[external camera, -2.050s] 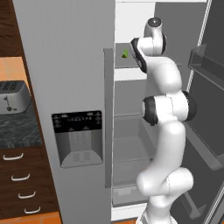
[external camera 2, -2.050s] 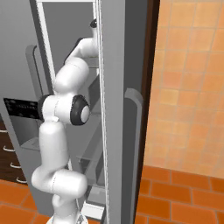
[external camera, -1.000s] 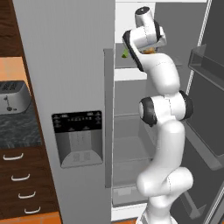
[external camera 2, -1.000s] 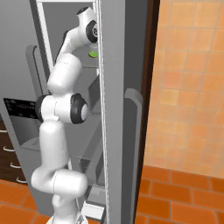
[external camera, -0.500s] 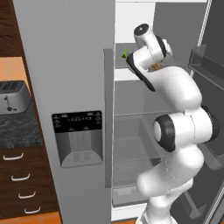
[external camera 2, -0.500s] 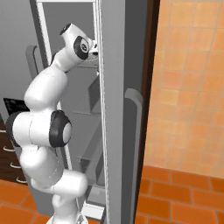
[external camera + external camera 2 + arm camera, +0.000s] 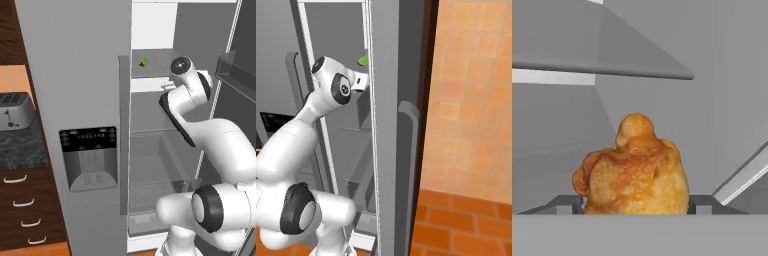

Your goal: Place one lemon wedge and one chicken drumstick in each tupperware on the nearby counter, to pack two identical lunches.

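Observation:
A golden-brown chicken drumstick sits close in front of the hand camera, between my two dark fingertips. My gripper is shut on it, one finger against each side. The hand is in front of the open fridge, drawn back from the upper shelf. On that shelf lies the green lemon wedge, also seen from the right, above and left of the hand. A strip of the black marbled counter shows at the far left. The tupperware, the yellow wedge and the other drumstick are out of view.
The grey fridge door with its dispenser stands left of the opening. The right door's bins are close to my arm. A silver toaster sits on the counter over dark drawers. An orange tiled wall is on the right.
The arm was already up at the top of the fridge, then folded down and right. The hand has drawn back from the upper shelf, towards the front of the fridge.

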